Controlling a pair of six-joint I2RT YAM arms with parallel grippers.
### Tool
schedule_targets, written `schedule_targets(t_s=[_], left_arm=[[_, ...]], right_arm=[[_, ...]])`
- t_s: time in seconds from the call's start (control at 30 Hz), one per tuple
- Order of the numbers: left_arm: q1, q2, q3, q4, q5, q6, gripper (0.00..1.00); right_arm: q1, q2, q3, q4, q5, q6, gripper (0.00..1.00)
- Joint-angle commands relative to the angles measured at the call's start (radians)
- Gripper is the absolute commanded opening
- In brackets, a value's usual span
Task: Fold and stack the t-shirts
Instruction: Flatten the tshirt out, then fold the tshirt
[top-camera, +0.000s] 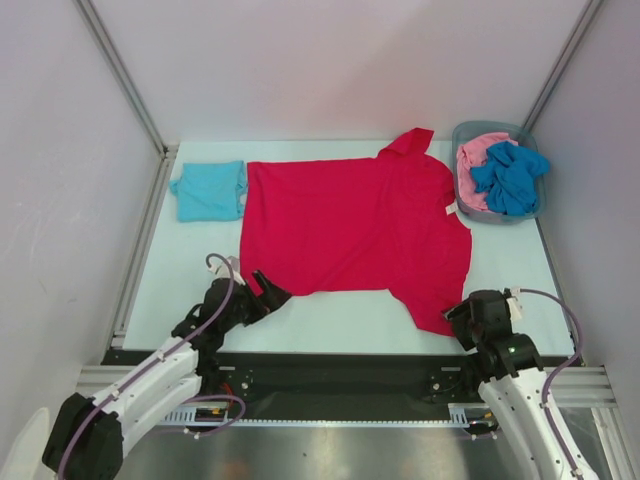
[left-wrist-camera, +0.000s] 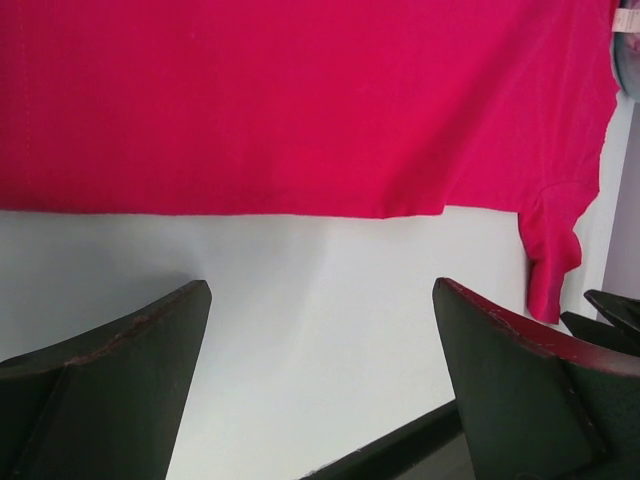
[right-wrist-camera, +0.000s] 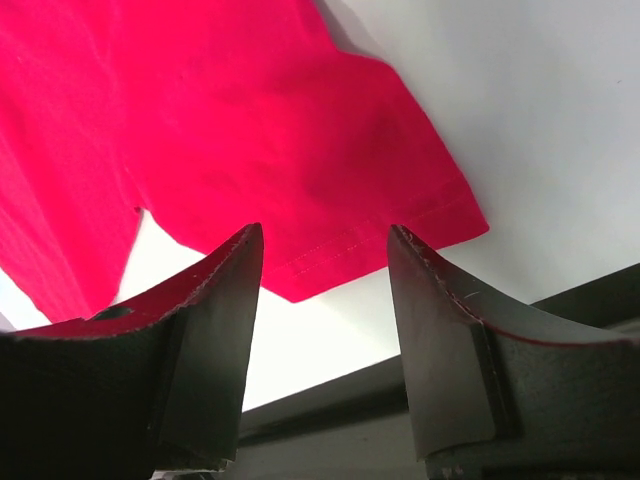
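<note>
Red t-shirt (top-camera: 350, 225) flat on the desk (top-camera: 340, 315), long axis left to right. Right claw (top-camera: 458, 318) spread, near sleeve just ahead; left claw (top-camera: 272, 288) spread wide beside the hem corner.

Red t-shirt (top-camera: 350, 225) spread flat, centre table. Teal t-shirt (top-camera: 210, 190) folded, far left. Pink t-shirt (top-camera: 480, 150) and blue t-shirt (top-camera: 510, 178) crumpled together, far right.

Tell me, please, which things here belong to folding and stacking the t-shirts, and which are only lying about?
For the job:
red t-shirt, spread flat
teal t-shirt, folded
pink t-shirt and blue t-shirt, crumpled in the grey bin

Only lying about:
grey bin itself
table
</note>
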Motion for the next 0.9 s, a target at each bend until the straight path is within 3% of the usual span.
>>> schedule_targets(t_s=[0.0, 0.23, 0.37, 0.63, 0.87], left_arm=[[0.024, 0.063, 0.056, 0.08, 0.036, 0.05, 1.0], [0.032, 0.22, 0.104, 0.175, 0.089, 0.056, 1.0], [0.032, 0.24, 0.115, 0.184, 0.089, 0.071, 1.0], [0.034, 0.257, 0.115, 0.201, 0.094, 0.067, 1.0], [0.034, 0.291, 0.115, 0.23, 0.105, 0.062, 1.0]], right_arm=[[0.003, 0.043, 0.032, 0.046, -0.02, -0.028, 0.58], [0.002, 0.237, 0.093, 0.103, 0.027, -0.064, 0.58], [-0.014, 0.273, 0.109, 0.084, 0.121, -0.012, 0.57], [-0.021, 0.492, 0.23, 0.121, 0.201, -0.064, 0.57], [-0.026, 0.507, 0.238, 0.042, 0.239, -0.04, 0.56]])
